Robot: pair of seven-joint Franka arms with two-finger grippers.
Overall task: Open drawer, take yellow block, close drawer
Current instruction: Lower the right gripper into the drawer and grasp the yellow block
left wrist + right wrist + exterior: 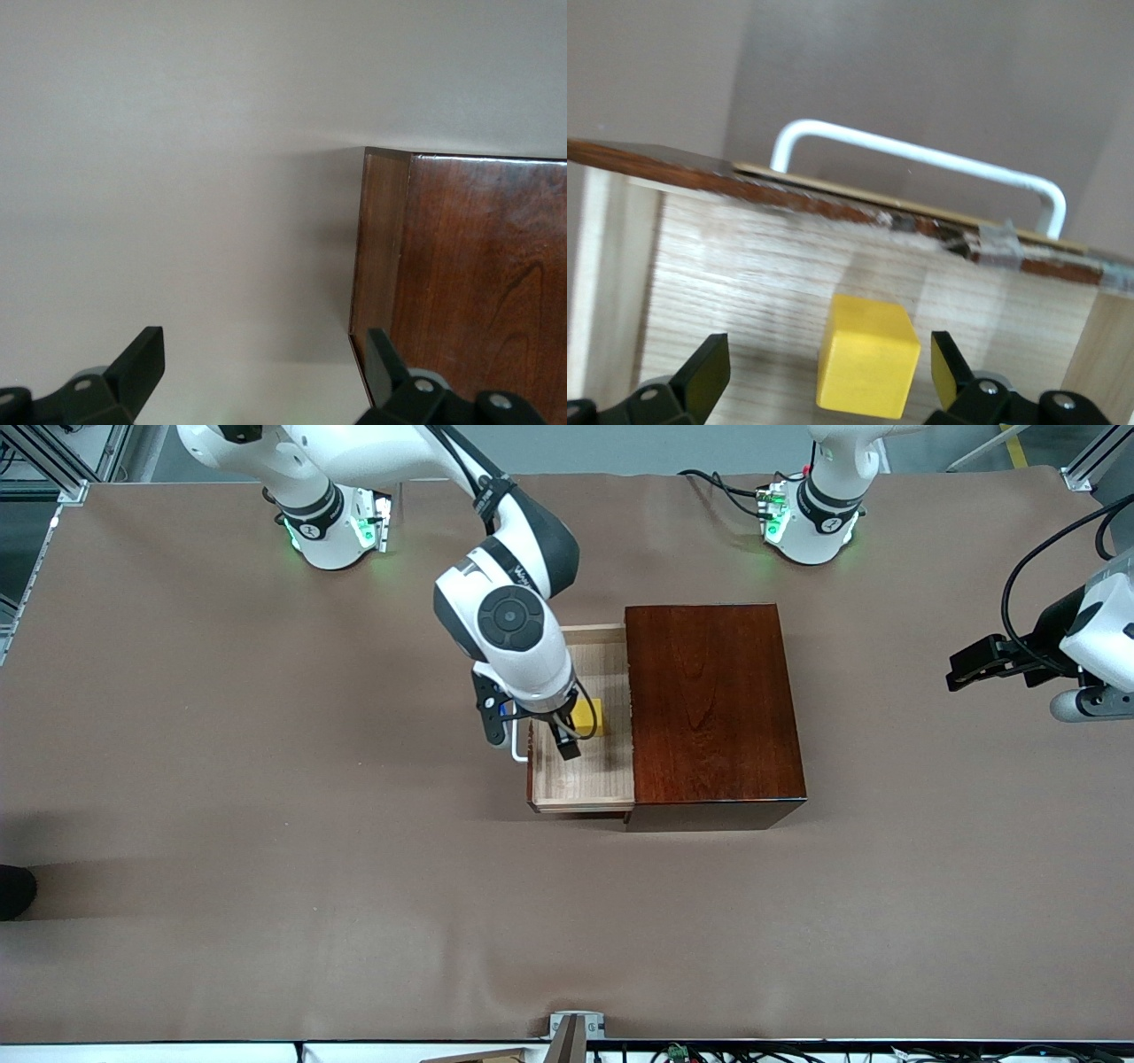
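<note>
The drawer point(585, 779) stands pulled out of the dark reddish-brown box point(713, 700) toward the right arm's end, its white handle point(516, 744) partly under the right wrist. The yellow block point(592, 716) lies on the drawer's pale floor. My right gripper point(567, 740) is open, above the drawer. In the right wrist view the block point(866, 367) appears between the fingers point(709, 367) of the right gripper point(826, 365), nearer one of them, with no touch seen, and the handle point(921, 159) shows past the drawer's front wall. My left gripper point(961, 669) waits open and empty over the table at the left arm's end.
The left wrist view shows the box point(478, 266) close by one side of the open left gripper point(264, 363), with bare table cloth point(177, 177) around. A dark object point(13, 890) lies at the table's edge at the right arm's end.
</note>
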